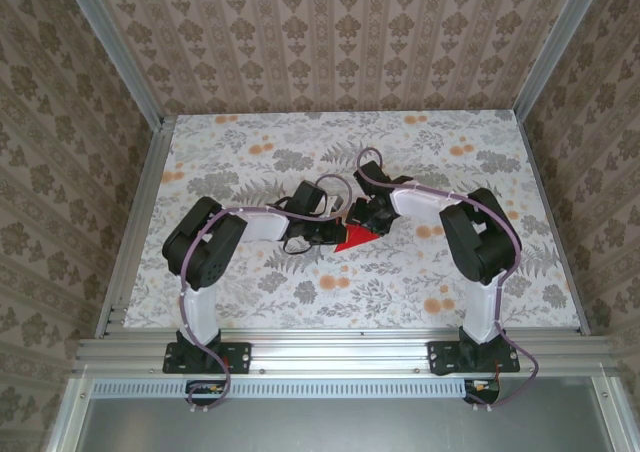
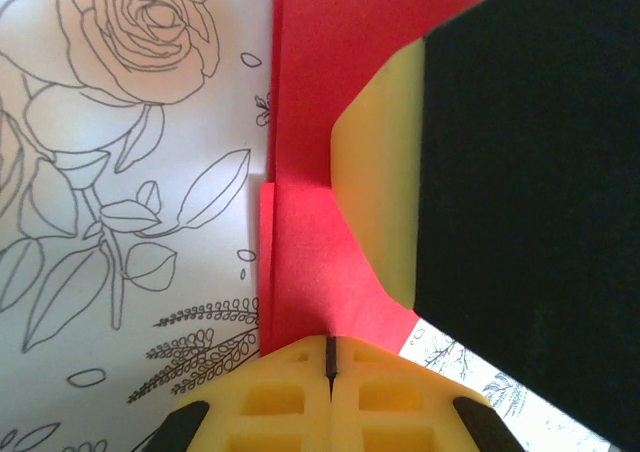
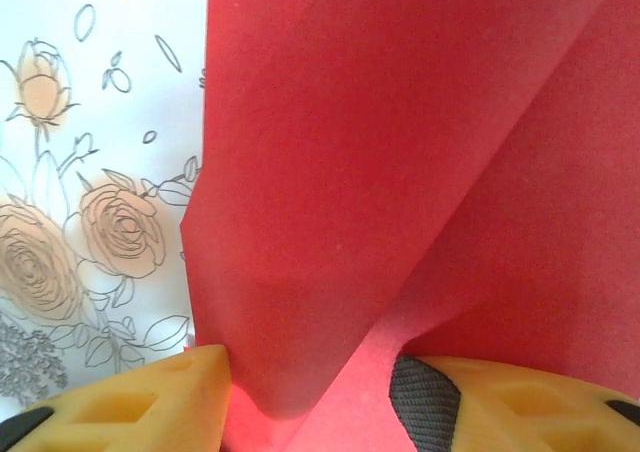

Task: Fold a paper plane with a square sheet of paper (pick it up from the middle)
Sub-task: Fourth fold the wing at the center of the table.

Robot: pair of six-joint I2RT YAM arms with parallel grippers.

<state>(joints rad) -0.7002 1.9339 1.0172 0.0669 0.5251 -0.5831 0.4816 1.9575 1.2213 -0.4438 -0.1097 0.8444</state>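
This is looking like a robot test booth in a lab, not a home. Aluminium rails (image 1: pixel 340 350) are framing a table (image 1: pixel 300 142) covered in a floral print. Wallpaper panels (image 1: pixel 330 32) are closing it in on three sides. A left arm (image 1: pixel 205 247) and a right arm (image 1: pixel 485 237) are sitting bolted to the near rail, with purple cables (image 1: pixel 222 370) trailing from their bases.

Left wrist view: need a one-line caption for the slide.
Shut left gripper meets the creased bright red paper sheet on the floral tabletop, the other arm's yellow-and-black finger overlapping it.

Folded red paper (image 1: pixel 355 238) at table (image 1: pixel 250 137) centre
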